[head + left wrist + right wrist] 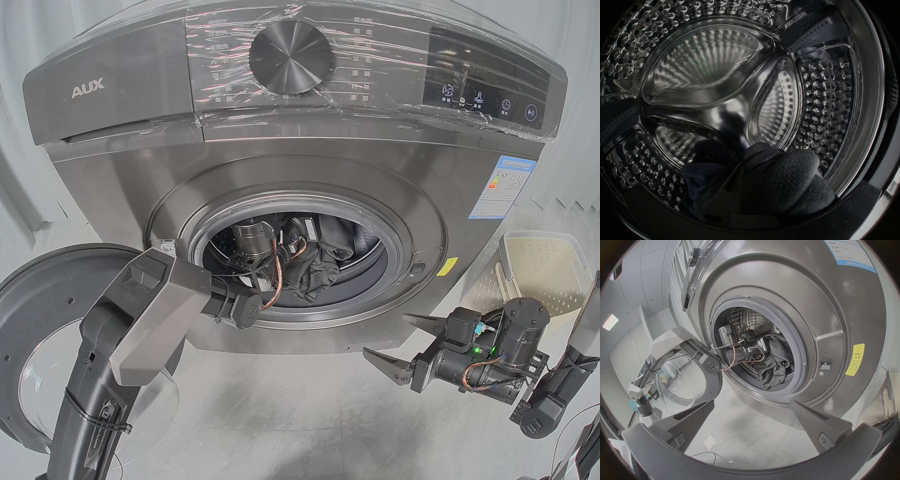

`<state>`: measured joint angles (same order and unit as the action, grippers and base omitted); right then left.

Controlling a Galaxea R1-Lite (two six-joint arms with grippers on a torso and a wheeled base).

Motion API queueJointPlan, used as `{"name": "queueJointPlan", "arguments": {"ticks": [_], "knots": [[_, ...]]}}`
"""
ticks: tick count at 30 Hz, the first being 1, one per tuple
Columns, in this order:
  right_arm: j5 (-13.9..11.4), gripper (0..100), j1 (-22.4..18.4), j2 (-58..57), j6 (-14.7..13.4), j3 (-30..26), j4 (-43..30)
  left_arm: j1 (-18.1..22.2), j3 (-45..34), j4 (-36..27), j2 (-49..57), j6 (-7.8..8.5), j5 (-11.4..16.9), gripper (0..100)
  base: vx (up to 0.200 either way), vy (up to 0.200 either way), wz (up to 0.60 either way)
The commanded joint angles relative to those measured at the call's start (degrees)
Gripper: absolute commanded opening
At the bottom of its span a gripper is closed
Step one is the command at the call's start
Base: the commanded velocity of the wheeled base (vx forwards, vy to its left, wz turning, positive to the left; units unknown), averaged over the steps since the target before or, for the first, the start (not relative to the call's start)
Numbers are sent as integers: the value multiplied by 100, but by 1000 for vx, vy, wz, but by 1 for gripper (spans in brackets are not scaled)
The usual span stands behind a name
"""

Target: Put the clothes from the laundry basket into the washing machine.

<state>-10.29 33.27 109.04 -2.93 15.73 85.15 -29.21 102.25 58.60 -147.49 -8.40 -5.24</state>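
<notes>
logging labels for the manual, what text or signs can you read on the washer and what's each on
Brand logo, pale capitals, on the detergent drawer front: a brand name, left unquoted.
Programme names around the dial: too small to read.
Touch panel icons: symbols, no words legible.
Blue-headed label on the washing machine front: too small.
Yellow warning sticker beside the door rim: too small.
</notes>
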Motion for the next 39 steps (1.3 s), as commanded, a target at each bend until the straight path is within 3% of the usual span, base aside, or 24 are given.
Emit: {"name": "queueJointPlan", "arguments": {"ticks": [1,2,3,6,11,19,29,30,34,39], "knots": [[-8,100,-5,-15,3,1,1,64,40,-15,-87,-4,-47,0,0,0,0],[-8,100,-5,-15,3,1,1,64,23,-33,-87,-13,-47,0,0,0,0],[-8,100,-13,-15,3,1,1,73,-4,-50,-78,-13,-47,100,0,0,0],[-8,100,-31,-24,3,1,1,64,-74,-86,-51,-48,-47,100,0,0,0],[-8,100,-31,-15,3,1,1,12,-1015,-789,573,-215,-3,100,0,0,0],[-8,100,-22,29,3,-8,1,-32,-2008,-1650,1109,-206,331,100,0,0,0],[-17,100,13,47,-6,-8,1,-173,-1999,-1650,792,-188,357,100,0,0,0],[-17,100,31,47,-6,-17,1,-173,-1990,-1659,757,-180,357,0,0,0,0],[-26,100,22,55,-6,-8,1,-147,-1832,-1668,634,-188,366,0,0,0,0],[-26,100,-5,47,-6,-8,1,-85,-1041,-1536,327,-267,208,0,0,0,0]]}}
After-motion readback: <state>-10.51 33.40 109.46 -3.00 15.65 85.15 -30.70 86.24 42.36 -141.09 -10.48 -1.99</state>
